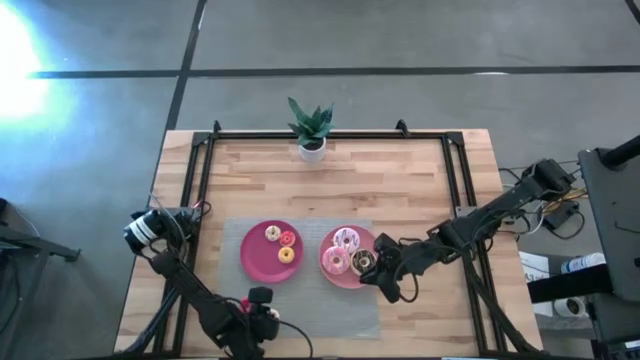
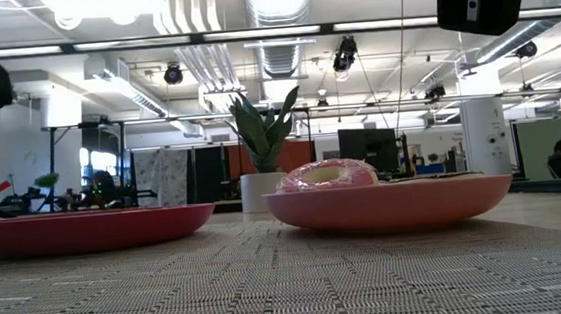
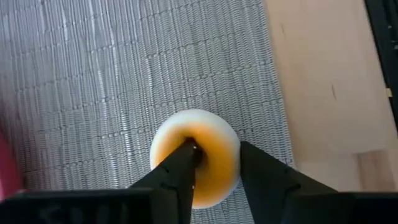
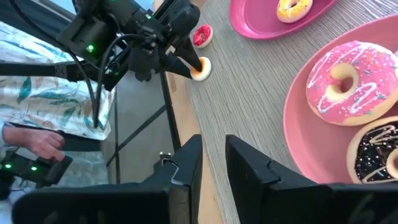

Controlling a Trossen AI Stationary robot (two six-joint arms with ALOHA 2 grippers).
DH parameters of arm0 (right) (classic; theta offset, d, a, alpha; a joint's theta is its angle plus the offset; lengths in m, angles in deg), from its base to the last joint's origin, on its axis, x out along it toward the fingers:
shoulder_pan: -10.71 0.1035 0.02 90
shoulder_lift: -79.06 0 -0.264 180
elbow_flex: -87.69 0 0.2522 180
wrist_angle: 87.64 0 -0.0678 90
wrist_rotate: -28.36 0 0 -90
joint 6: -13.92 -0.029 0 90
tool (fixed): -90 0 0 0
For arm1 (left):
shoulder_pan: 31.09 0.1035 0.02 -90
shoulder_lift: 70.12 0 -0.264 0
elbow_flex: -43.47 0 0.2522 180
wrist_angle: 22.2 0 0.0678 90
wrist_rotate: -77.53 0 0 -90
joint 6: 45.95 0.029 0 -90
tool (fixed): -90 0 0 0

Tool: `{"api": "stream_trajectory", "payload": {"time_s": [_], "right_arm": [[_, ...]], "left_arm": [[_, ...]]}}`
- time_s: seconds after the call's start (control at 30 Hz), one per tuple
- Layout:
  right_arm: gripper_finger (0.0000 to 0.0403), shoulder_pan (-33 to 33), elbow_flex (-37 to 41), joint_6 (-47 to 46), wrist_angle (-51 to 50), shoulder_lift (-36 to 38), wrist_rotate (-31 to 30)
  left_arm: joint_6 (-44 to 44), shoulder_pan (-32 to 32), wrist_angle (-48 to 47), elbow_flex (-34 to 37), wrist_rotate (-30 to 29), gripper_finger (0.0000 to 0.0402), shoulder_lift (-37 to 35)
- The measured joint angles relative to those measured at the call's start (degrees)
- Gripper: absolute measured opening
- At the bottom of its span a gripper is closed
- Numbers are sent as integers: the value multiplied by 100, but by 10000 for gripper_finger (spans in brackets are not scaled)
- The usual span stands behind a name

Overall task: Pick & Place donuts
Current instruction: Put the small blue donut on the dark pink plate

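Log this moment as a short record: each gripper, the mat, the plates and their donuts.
left gripper: at the grey mat's near corner, fingers straddling an orange donut, one finger in its hole
right gripper: empty, by the pink plate
pink plate: two pink donuts, one chocolate donut
red plate: three small donuts
off plates: small red donut on the mat

Both arms matte black, jointed; left gripper (image 3: 214, 171) has wedge-shaped fingers, black cables looped behind it, green LEDs on its wrist housing.
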Motion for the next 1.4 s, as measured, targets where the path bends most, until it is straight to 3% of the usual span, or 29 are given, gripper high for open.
{"api": "stream_trajectory", "payload": {"time_s": [0.2, 0.37, 0.53, 0.67, 0.8, 0.97, 1.17, 1.4], "right_arm": [[63, 0, 0, -85, -7, 0, 4], [63, -2, 0, -121, 0, 0, 0], [63, -2, 0, -118, 28, 0, -93], [63, -4, 0, -108, 197, -6, -134], [63, -12, 0, 517, 1115, -206, -166], [67, -97, -390, 1747, 1875, -776, -474], [109, -246, -1952, 3471, 1001, -1719, -481], [168, -598, -3826, 4495, -440, -2604, -601]], "left_arm": [[-275, -4, -46, -17, -35, 20, 91], [-543, 33, -465, -21, -154, 3, -210], [-1173, 67, -1043, -81, -451, 1, -1299], [-1654, 155, -971, -33, -860, 1, -2399], [-1846, 311, 48, 427, -1173, 1, -3581], [-2026, 519, 2304, 1618, -760, 0, -4910], [-2800, 625, 4355, 3074, -612, 0, -5926], [-3558, 625, 5140, 4010, -634, 0, -6168]]}}
